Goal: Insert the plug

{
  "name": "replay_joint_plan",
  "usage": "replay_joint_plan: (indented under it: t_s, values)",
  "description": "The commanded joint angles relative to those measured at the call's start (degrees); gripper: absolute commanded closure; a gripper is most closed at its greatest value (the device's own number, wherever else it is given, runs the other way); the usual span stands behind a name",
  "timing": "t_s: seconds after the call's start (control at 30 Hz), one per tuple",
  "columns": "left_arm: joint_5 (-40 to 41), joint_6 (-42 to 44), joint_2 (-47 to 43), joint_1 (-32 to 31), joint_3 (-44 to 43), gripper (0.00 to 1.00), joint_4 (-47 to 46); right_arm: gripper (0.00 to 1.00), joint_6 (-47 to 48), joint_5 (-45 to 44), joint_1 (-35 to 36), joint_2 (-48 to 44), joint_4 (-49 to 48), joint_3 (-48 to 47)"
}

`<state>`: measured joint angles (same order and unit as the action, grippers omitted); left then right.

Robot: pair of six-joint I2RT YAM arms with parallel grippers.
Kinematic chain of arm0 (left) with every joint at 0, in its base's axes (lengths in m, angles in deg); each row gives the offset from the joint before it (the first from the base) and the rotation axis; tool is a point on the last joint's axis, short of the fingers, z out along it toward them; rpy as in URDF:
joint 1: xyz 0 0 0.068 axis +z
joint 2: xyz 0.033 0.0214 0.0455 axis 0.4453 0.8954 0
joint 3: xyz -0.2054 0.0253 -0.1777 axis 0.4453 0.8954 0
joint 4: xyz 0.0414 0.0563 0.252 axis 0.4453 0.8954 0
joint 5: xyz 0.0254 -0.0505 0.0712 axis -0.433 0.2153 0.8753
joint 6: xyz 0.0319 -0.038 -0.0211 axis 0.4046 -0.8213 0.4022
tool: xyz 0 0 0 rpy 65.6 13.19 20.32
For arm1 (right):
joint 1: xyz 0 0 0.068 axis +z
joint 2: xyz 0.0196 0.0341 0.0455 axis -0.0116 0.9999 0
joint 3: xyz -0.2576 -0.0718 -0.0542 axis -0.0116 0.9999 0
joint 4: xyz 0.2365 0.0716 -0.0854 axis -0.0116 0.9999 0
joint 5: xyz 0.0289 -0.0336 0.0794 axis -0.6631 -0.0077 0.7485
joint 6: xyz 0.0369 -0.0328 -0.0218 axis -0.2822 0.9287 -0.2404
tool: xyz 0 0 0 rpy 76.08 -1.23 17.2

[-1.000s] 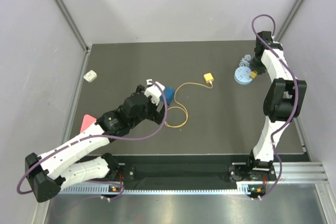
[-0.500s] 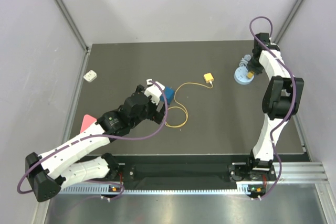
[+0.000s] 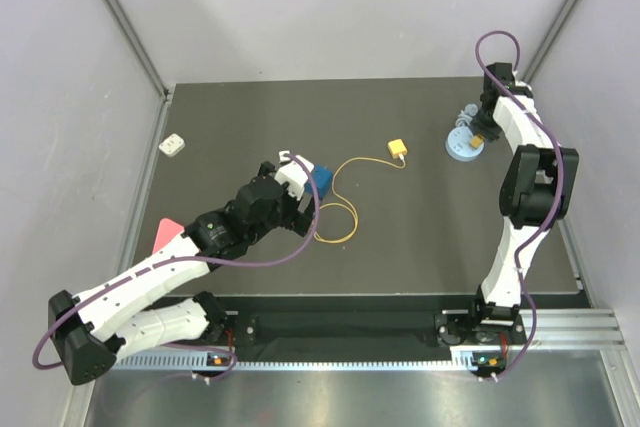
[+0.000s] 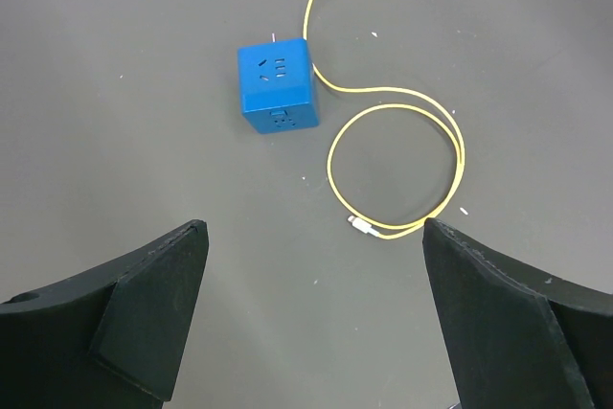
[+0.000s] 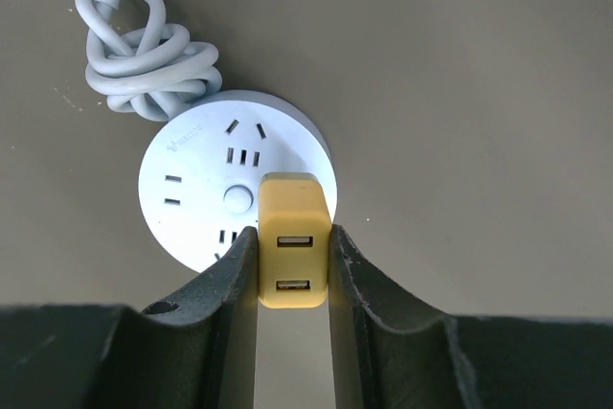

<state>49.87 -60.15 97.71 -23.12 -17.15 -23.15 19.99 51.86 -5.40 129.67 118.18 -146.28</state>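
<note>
A small yellow block on the end of a thin yellow cable [image 3: 345, 169] lies on the mat mid-table, apart from both grippers. My right gripper [image 5: 292, 237] is shut on the plug, a different yellow block [image 5: 292, 246] that has two USB ports and no cable. It holds this block over the near edge of a round white socket hub [image 5: 196, 179], which also shows in the top view [image 3: 461, 146]. My left gripper [image 4: 311, 237] is open and empty, above the mat near a blue socket cube [image 4: 277, 85] and the cable's loop [image 4: 397, 170].
The hub's grey cord [image 5: 144, 55] is knotted behind it. A small white adapter [image 3: 173, 146] lies at the far left and a pink piece [image 3: 167, 232] by the left arm. The cable's free white tip [image 4: 356, 223] lies just ahead of my left fingers.
My right gripper, with the cable-less yellow block, has shifted slightly to the left and down over the round hub. The left arm has not moved.
</note>
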Motion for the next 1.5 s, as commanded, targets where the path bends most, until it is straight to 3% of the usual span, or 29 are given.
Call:
replay_joint_plan:
  t_s: [0.0, 0.67, 1.47]
  values:
    - [0.47, 0.05, -0.55, -0.19, -0.25, 0.02, -1.77, 1.00, -0.71, -1.05, -0.19, -1.80, 1.38, 1.12]
    - [-0.15, -0.13, -0.90, -0.19, -0.25, 0.02, -1.59, 1.00, -2.20, -1.48, -0.37, -2.95, 1.04, 3.58]
    - [0.29, 0.22, -0.99, -0.18, -0.16, 0.02, -1.85, 1.00, -1.59, -2.53, 1.04, 4.78, 1.55, 6.05]
